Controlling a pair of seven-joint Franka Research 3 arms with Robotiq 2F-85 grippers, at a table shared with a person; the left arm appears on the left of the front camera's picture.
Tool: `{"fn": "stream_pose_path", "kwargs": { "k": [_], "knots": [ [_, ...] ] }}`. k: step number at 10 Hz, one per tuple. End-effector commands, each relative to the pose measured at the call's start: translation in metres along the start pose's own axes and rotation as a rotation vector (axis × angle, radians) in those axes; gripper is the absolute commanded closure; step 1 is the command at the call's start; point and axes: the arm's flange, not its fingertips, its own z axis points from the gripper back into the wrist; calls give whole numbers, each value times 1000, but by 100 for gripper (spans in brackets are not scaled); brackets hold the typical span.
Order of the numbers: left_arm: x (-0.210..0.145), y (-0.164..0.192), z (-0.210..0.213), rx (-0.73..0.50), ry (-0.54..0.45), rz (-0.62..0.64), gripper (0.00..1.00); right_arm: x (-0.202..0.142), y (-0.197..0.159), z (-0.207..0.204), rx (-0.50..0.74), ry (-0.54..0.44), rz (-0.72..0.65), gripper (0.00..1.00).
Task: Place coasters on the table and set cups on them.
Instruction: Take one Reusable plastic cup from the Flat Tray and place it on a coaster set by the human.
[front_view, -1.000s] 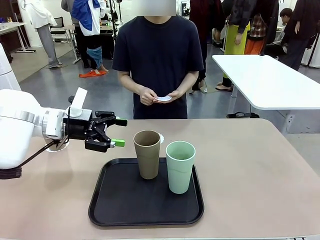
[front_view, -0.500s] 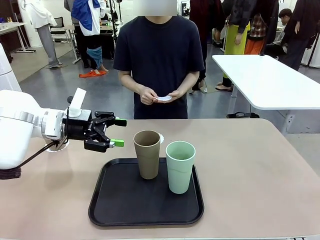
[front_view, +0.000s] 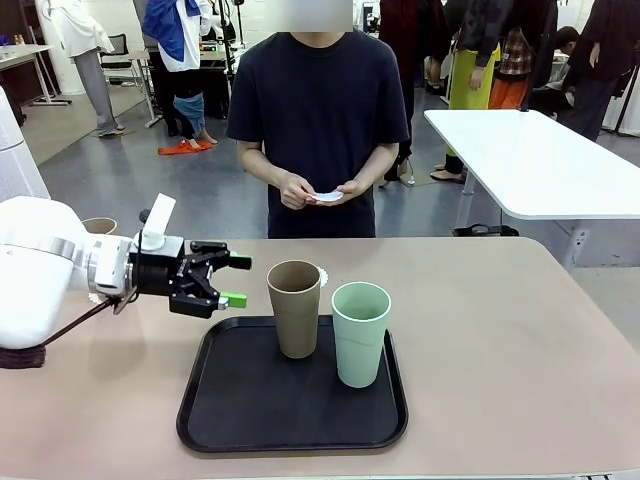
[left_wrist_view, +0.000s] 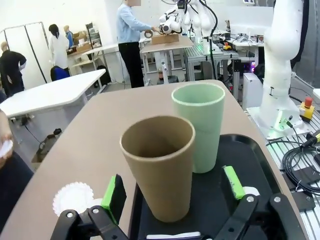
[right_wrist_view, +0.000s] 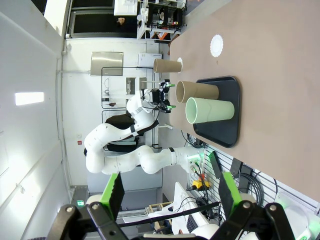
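At the far left a tan-brown tapered tumbler (front_view: 99, 226) peeks from behind our left arm (front_view: 40, 270), on the beige tabletop (front_view: 500, 330). Our left tool (front_view: 238, 281) hangs empty, jaws spread wide, at nine o'clock of the second tan-brown tumbler (front_view: 295, 308). That tumbler stands on the black rectangular tray (front_view: 230, 400), with the pale mint green tumbler (front_view: 360, 333) close at its four o'clock. We judge the step to be grasping this tan one. We should close the pads (left_wrist_view: 232, 181) gently around its mid-body and lift straight up to clear the mint tumbler. Then we carry it to the white lacy paper doily (left_wrist_view: 74, 196) lying on the tabletop at its twelve o'clock, just past the tray. Our right tool (right_wrist_view: 167, 192), well apart, is wide open and holds nothing.
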Motion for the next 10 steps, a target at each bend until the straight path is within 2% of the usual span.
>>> {"fn": "stream_pose_path", "kwargs": {
  "k": [1, 4, 7, 10],
  "knots": [
    [-22, 6, -7, -19, 15, 5, 0, 0, -1, 0, 4, -6, 12, 0],
    [-42, 14, -17, -31, -5, 162, 0, 0, -1, 0, 4, -6, 12, 0],
    [-54, 21, -22, -49, -25, 153, 0, 0, -1, 0, 4, -6, 12, 0],
    [-67, 28, -36, -99, -57, 85, 0, 0, -1, 0, 4, -6, 12, 0]
  ]
}}
